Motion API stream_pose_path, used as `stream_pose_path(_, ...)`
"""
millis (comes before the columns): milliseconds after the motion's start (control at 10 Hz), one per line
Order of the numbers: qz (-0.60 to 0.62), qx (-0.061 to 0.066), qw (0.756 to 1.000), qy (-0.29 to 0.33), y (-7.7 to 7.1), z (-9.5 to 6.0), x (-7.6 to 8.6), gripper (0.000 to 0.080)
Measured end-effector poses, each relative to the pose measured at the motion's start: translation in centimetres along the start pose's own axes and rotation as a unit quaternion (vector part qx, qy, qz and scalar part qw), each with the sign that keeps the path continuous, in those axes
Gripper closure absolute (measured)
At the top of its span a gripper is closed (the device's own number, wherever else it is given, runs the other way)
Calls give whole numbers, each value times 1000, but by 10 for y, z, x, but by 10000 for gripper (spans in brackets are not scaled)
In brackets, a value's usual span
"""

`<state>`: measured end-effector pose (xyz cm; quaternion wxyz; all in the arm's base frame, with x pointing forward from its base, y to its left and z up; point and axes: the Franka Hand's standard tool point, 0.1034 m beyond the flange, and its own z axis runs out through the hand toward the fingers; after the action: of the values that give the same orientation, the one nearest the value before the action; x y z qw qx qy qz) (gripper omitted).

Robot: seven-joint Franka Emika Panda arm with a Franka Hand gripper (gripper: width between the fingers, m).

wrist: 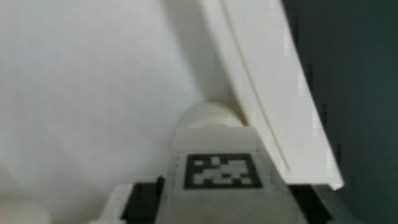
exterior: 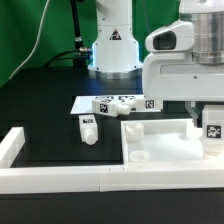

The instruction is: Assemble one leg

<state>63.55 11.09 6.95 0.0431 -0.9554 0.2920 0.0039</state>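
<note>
My gripper (exterior: 211,120) is shut on a leg (exterior: 213,131), a stubby white post with a black-and-white tag. It holds the leg upright over the exterior view's right side of the large flat white square panel (exterior: 160,140). In the wrist view the leg (wrist: 221,160) stands between my dark finger pads (wrist: 151,203), its end close to the panel's raised rim (wrist: 267,95), and my gripper (wrist: 224,208) grips it from both sides. Whether the leg touches the panel I cannot tell. Another leg (exterior: 88,129) lies loose on the black table.
Several more tagged legs (exterior: 116,103) lie in a heap on the marker board (exterior: 84,104) behind the panel. Long white border rails (exterior: 60,181) run along the front and the exterior view's left. The arm's base (exterior: 112,45) stands at the back.
</note>
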Motion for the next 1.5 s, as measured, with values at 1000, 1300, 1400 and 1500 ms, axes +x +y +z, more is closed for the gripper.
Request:
stream_pose_path(1000,162,12,987,-8,-6,2,7,288)
stream_pose_path(1300,54,13,998,-8,-5,3,6,155)
stream_pose_path(1400,-4,11,1000,-6,-5,3,6,151)
stream_pose_path(1500,-128,-2,992,1,-3,3,8,151)
